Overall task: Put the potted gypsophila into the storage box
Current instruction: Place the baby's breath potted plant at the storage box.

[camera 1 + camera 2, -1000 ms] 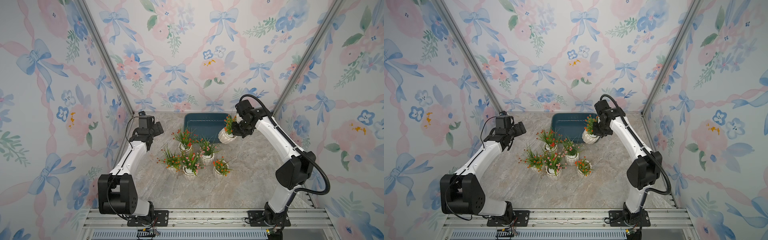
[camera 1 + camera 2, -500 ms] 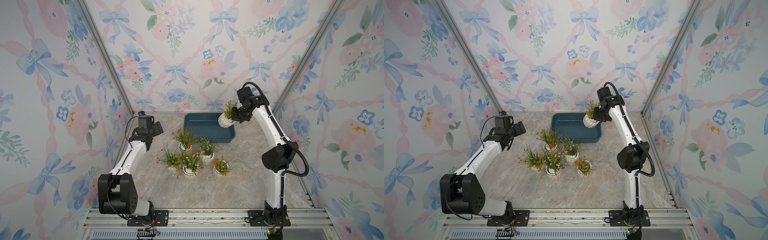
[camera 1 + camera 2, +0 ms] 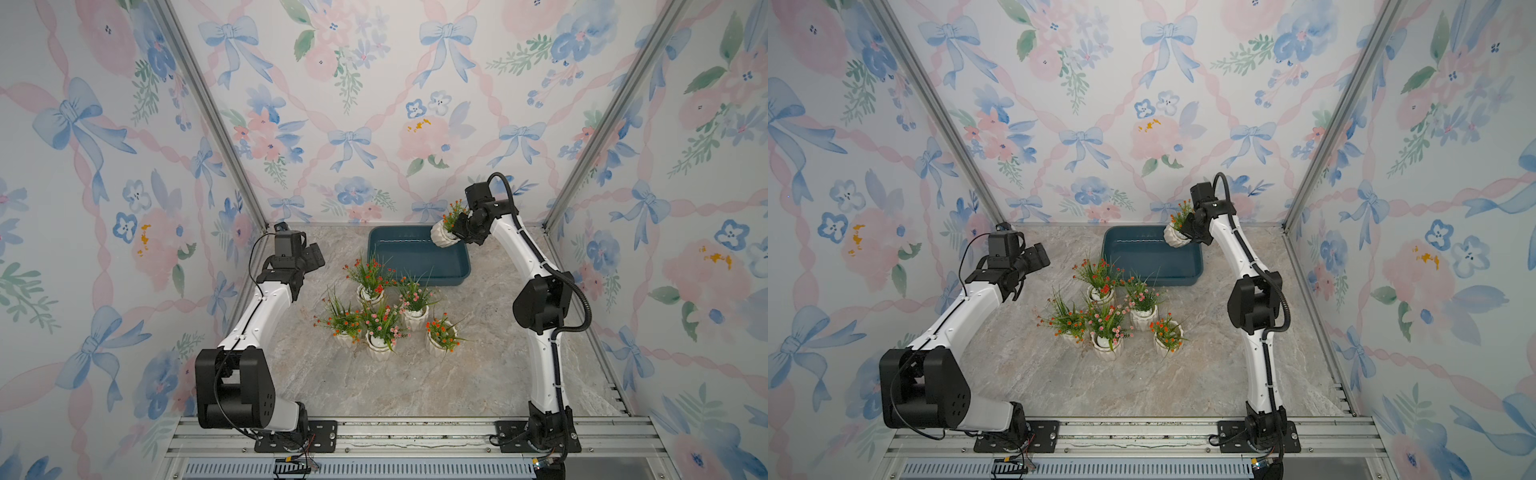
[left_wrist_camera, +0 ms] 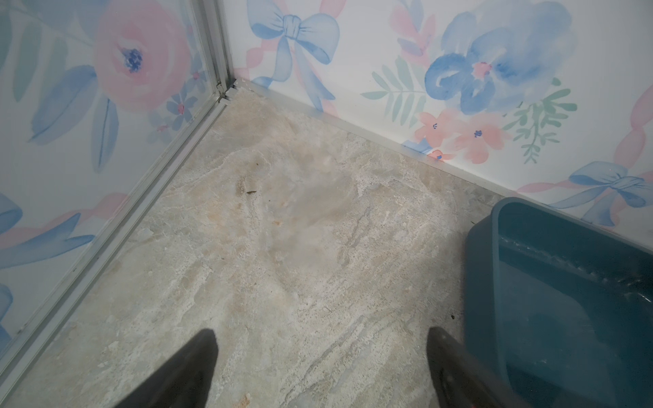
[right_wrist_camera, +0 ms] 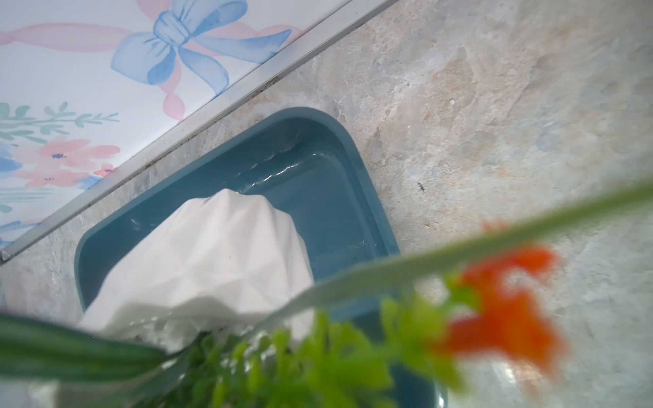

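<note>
We see right gripper (image 3: pixel 459 230) pinched shut on a tilted flower pot (image 3: pixel 441 237) over the box (image 3: pixel 409 259) far corner; left gripper (image 4: pixel 319 341) wide open, holding nothing, above the table (image 4: pixel 282 247).

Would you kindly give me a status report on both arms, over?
Right gripper shut on white ribbed ceramic pot, tilted above teal plastic storage box. Left gripper open, empty. Five pots outside it. Nothing obstructing.

Tilted white pot (image 3: pixel 441 238) over teal box (image 3: pixel 409 261)
</note>
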